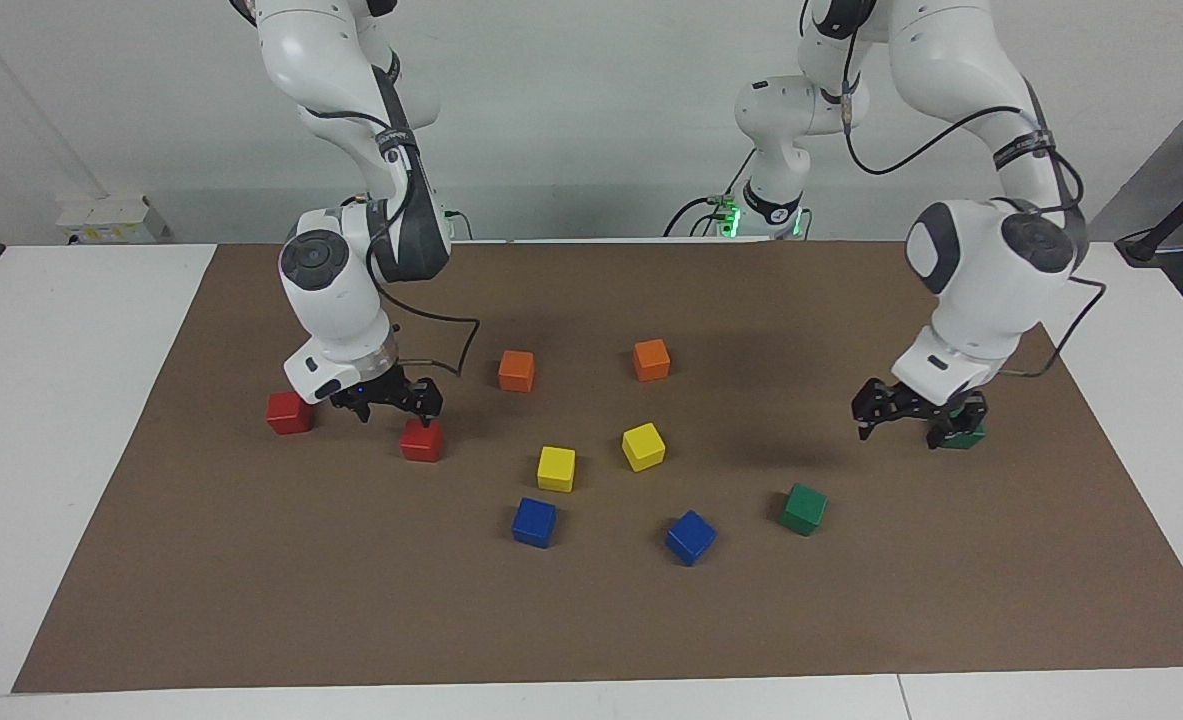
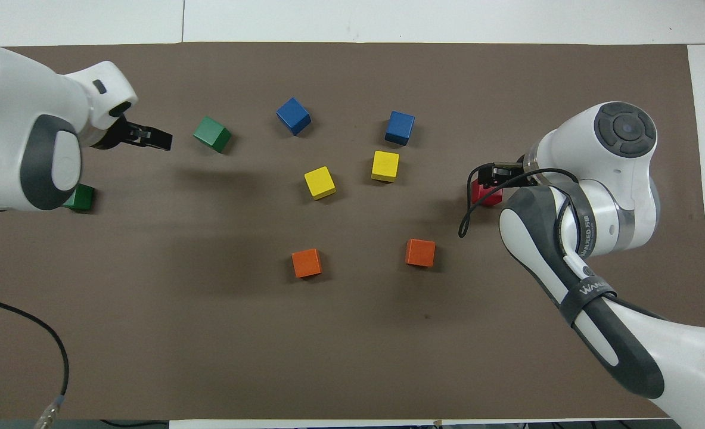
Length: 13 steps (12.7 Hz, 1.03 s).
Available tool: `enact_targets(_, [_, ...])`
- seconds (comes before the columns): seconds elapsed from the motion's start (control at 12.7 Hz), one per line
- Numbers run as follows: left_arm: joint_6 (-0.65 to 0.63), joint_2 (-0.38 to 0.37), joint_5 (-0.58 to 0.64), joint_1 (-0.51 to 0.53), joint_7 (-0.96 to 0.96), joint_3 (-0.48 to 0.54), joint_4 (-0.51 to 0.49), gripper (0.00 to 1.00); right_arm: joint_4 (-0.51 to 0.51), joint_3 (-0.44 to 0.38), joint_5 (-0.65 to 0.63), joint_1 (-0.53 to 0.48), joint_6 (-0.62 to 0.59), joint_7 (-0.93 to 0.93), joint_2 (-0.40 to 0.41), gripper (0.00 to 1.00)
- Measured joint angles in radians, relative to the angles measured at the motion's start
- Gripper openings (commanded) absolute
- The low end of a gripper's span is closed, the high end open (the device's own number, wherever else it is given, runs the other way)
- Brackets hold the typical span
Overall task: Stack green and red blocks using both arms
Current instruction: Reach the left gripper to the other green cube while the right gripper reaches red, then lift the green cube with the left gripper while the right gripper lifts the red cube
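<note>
Two red blocks lie toward the right arm's end: one (image 1: 289,412) near the mat's edge, the other (image 1: 421,440) (image 2: 484,195) nearer the middle. My right gripper (image 1: 398,408) (image 2: 487,175) hangs open just over that second red block, not gripping it. One green block (image 1: 967,437) (image 2: 81,198) sits at the left arm's end, partly hidden by the arm. The other green block (image 1: 802,508) (image 2: 212,133) lies farther from the robots. My left gripper (image 1: 901,432) (image 2: 160,139) is open and empty, over the mat between the two green blocks.
Two orange cubes (image 1: 516,370) (image 1: 651,359), two yellow cubes (image 1: 556,468) (image 1: 643,446) and two blue cubes (image 1: 534,521) (image 1: 690,537) stand around the middle of the brown mat (image 1: 591,620).
</note>
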Motion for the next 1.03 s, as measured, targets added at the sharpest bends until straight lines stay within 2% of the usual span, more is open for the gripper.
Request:
enact_targets(0.16, [-0.003, 0.107, 0.0, -0.053, -0.003, -0.001, 0.106, 1.0, -0.021, -0.002, 0.0, 0.0, 0.021, 0.005, 0.0, 0.95])
enact_targets(0.32, [-0.008, 0.181, 0.0, -0.058, -0.003, -0.018, 0.18, 1.0, -0.045, -0.002, 0.001, 0.001, 0.057, 0.015, 0.001, 0.95])
enact_targets(0.55, [0.014, 0.238, 0.0, -0.066, -0.001, -0.032, 0.218, 1.0, -0.06, 0.001, 0.001, 0.024, 0.084, 0.055, 0.001, 0.95])
enact_targets(1.03, [0.062, 0.295, 0.052, -0.08, 0.023, -0.034, 0.22, 1.0, -0.066, 0.001, 0.001, 0.031, 0.147, 0.058, 0.044, 0.95])
